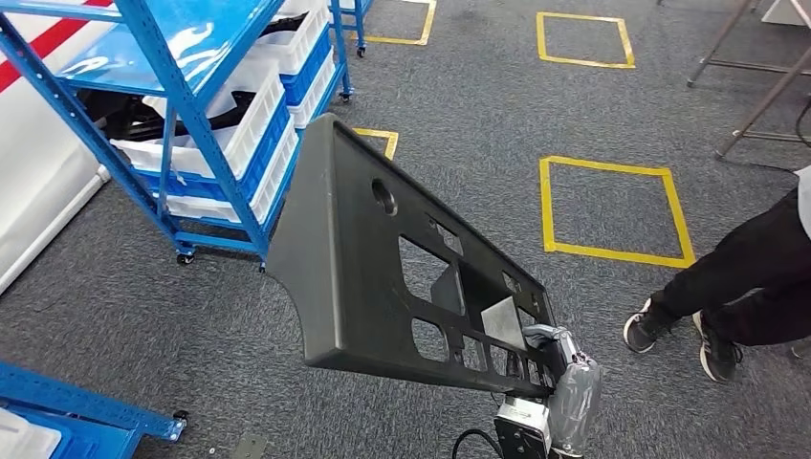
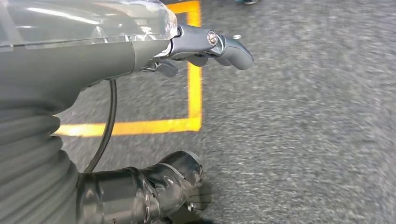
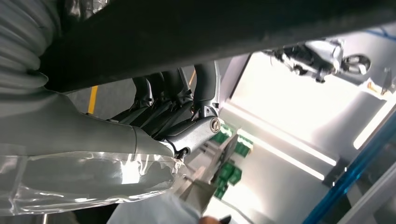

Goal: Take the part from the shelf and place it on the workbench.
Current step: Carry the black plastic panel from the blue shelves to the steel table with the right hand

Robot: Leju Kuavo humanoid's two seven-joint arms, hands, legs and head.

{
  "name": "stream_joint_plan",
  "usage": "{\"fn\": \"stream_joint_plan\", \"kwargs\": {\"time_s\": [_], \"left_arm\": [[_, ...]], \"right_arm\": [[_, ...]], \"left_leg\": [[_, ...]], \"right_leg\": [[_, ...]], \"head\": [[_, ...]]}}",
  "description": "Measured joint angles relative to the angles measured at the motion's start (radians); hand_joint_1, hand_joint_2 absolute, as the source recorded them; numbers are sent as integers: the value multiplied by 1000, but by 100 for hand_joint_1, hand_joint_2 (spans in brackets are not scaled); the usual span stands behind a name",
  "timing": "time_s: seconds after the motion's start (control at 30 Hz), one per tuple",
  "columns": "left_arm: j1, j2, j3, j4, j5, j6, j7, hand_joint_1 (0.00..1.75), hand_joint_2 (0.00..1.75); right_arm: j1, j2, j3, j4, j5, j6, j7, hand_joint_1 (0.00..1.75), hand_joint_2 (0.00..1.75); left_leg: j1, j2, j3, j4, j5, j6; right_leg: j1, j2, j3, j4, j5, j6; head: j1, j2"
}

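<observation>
A large dark panel (image 1: 383, 277), flat with many rectangular cutouts and one round hole, is being held up in the air across the middle of the head view, tilting from about 11 o'clock down to 5 o'clock. The right hand (image 1: 559, 359) is gripping it at its lower corner, near 5 o'clock, with grey fingers wrapping over the edge and a clear plastic sleeve covering the wrist behind them. In the right wrist view, the hand's dark fingers (image 3: 163, 93) are curling up against the underside of the panel (image 3: 210, 28), which is running as a dark band across the picture at 12 o'clock, with the thumb on the panel's other side. The left hand (image 2: 196, 107) is hanging over grey carpet (image 2: 303, 116) and holding nothing; its grey fingers and its dark taped thumb (image 2: 154, 186) are standing well apart. A yellow tape corner (image 2: 191, 122) is showing on the floor under it. In the head view, a blue shelf (image 1: 182, 105) on wheels is standing at 10 o'clock, carrying white and blue bins (image 1: 253, 124), right beside the panel's upper end. Yellow tape squares (image 1: 612, 210) are marking the carpet at 12 and 2 o'clock. A person's legs (image 1: 736, 277) in dark trousers and dark shoes are standing at 3 o'clock, near the lower end of the panel.
</observation>
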Motion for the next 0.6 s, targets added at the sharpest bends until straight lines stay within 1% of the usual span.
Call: {"fn": "stream_joint_plan", "kwargs": {"time_s": [0.03, 0.07, 0.1, 0.13, 0.17, 0.2, 0.23, 0.27, 0.3, 0.33, 0.37, 0.4, 0.43, 0.47, 0.5, 0.53, 0.57, 0.6], "left_arm": [[-1, 0, 0, 0, 0, 0, -1, 0, 175], [-3, 0, 0, 0, 0, -1, -2, 0, 175], [-4, 0, 0, 0, 0, -1, -3, 0, 175], [-6, 1, 0, 0, 0, -1, -4, 0, 175], [-6, 1, 0, 0, 0, -1, -4, 0, 175], [-6, 1, 1, 0, 0, -2, -5, 0, 175], [-5, 1, 1, 0, 0, -2, -6, 0, 175], [-4, 1, 1, 0, 0, -2, -6, 0, 175], [-2, 1, 1, 0, 0, -2, -6, 0, 175], [-1, 2, 1, 0, 0, -3, -6, 0, 175], [-1, 2, 1, 0, 0, -3, -6, 0, 175], [-2, 2, 1, 0, 0, -3, -6, 0, 175], [-3, 2, 1, 0, 0, -4, -6, 0, 175], [-4, 2, 1, 0, 0, -5, -7, 0, 175], [-4, 2, 1, 0, 0, -5, -7, 0, 175], [-4, 2, 1, 0, 0, -6, -7, 0, 175], [-4, 2, 1, 0, 0, -6, -7, 0, 175], [-5, 1, 1, 0, 0, -6, -7, 0, 175]], "right_arm": [[-2, 0, 2, 0, 0, 0, 1, 175, 175], [-3, 0, 3, 1, 0, 0, 2, 175, 175], [-3, -1, 3, 1, 0, 0, 3, 175, 175], [-3, -1, 4, 1, 0, 0, 4, 175, 175], [-3, -2, 4, 1, 0, 0, 5, 175, 175], [-5, -3, 4, 1, 0, 0, 5, 175, 175], [-7, -4, 4, 2, 0, 0, 6, 175, 175], [-9, -4, 4, 2, 0, 0, 6, 175, 175], [-11, -5, 4, 4, 0, 0, 6, 175, 175], [-11, -6, 4, 5, 0, 0, 6, 175, 175], [-11, -7, 4, 7, 0, 0, 6, 175, 175], [-11, -7, 4, 8, 0, 0, 7, 175, 175], [-11, -8, 5, 9, 0, 0, 7, 175, 175], [-12, -8, 5, 9, 0, 0, 7, 175, 175], [-14, -8, 6, 9, 0, 0, 7, 175, 175], [-16, -8, 7, 10, 0, 0, 8, 175, 175], [-17, -8, 8, 10, 0, 0, 8, 175, 175], [-17, -8, 9, 10, 0, 0, 8, 175, 175]], "left_leg": [[-1, -14, 10, -29, 6, 2], [-3, -18, 14, -38, 3, 4], [-3, -11, 16, -42, 4, 8], [-3, -1, 18, -47, 8, 13], [-2, 10, 19, -53, 13, 20], [-1, 22, 20, -59, 17, 27], [-2, 35, 21, -62, 20, 31], [-4, 47, 21, -62, 20, 34], [-7, 60, 20, -62, 19, 36], [-8, 74, 20, -62, 18, 36], [-10, 86, 20, -61, 17, 36], [-11, 99, 21, -61, 16, 36], [-12, 109, 24, -61, 14, 34], [-13, 119, 26, -61, 11, 32], [-15, 127, 29, -60, 9, 29], [-17, 136, 32, -60, 7, 25], [-18, 144, 34, -60, 5, 21], [-18, 153, 37, -61, 4, 16]], "right_leg": [[-1, 11, -4, 2, 0, 6], [-2, 20, -8, 2, 2, 13], [-4, 29, -11, -1, 6, 20], [-5, 27, -13, 0, 5, 26], [-4, 9, -20, 13, -3, 30], [-2, -17, -35, 43, -23, 34], [-2, -48, -58, 93, -53, 36], [-1, -71, -88, 156, -85, 39], [-3, -81, -117, 217, -110, 41], [-4, -86, -136, 257, -120, 43], [-5, -89, -136, 260, -112, 43], [-5, -94, -115, 223, -86, 41], [-3, -108, -76, 155, -53, 37], [2, -131, -36, 83, -29, 31], [8, -149, -6, 27, -13, 24], [14, -163, 11, -6, -8, 17], [19, -164, 13, -15, -10, 12], [20, -152, 11, -18, -7, 7]], "head": [[0, 0], [0, 0], [0, 0], [0, 0], [1, 0], [1, 0], [2, 0], [3, 0], [3, 0], [3, 0], [3, 0], [3, 0], [3, 0], [3, 0], [3, 0], [2, 0], [2, 0], [2, 0]]}}
